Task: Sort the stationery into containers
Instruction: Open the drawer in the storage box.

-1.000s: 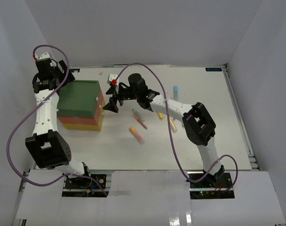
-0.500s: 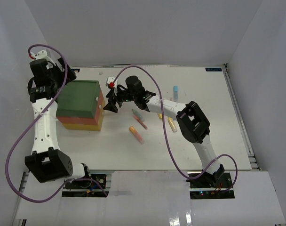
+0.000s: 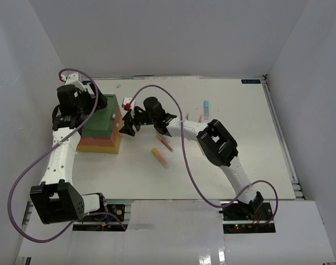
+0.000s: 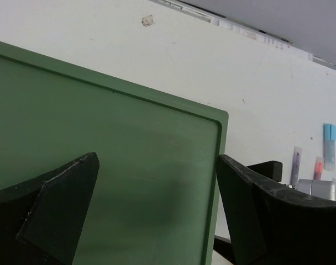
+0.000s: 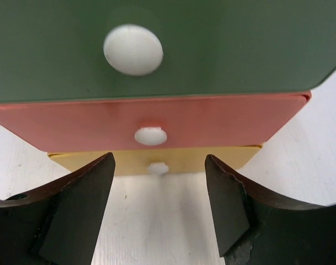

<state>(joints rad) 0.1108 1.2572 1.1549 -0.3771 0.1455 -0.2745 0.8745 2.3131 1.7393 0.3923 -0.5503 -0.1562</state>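
Containers (image 3: 106,122) come first: a stack of three drawer bins on the left part of the white table (image 3: 240,154), a green bin (image 4: 129,165) on top, a red bin (image 5: 223,118) under it and a yellow bin (image 5: 223,154) at the bottom. All three fronts look flush and pushed in, so no drawer seems open to receive anything. What may already lie inside cannot be seen.

The left gripper (image 4: 157,163) hovers over the green bin's flat top with its jaws spread wide and nothing between them. The right gripper (image 5: 159,163) faces the drawer fronts, low and close. Its jaws are parted and empty, and the yellow bin's small white knob (image 5: 157,168) sits ahead in the gap, not visibly touched.

The stationery lies loose on the table, right of the stack. An orange-and-yellow marker (image 3: 160,157) and a pink-and-teal pen (image 3: 165,142) are nearest to it. A blue highlighter (image 3: 206,106) lies well apart, farther right.

Judging from this, the sorting has hardly begun. A drawer has to be pulled out, and every visible piece remains to be picked up and put away.
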